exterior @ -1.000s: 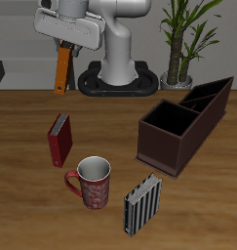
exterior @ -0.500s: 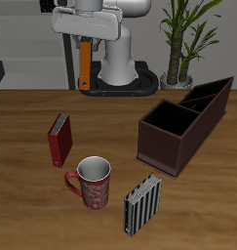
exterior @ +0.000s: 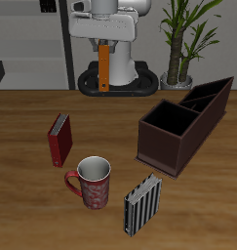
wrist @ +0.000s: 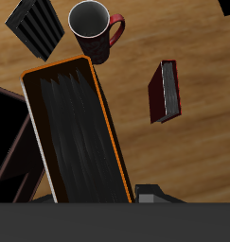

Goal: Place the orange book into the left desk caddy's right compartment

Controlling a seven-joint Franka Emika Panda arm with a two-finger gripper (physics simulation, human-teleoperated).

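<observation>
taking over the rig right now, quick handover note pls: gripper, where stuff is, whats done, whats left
Gripper: shut on the orange book, which hangs upright in the air, well above the table at its back.
Left desk caddy: on the table, all compartments look empty.
Also on the table: red book, mug, striped book.
Done: book picked up and lifted.
Left: carry it over the caddy, lower it into the right compartment, release.

Left desk caddy (exterior: 175, 134) compartments open from above
</observation>
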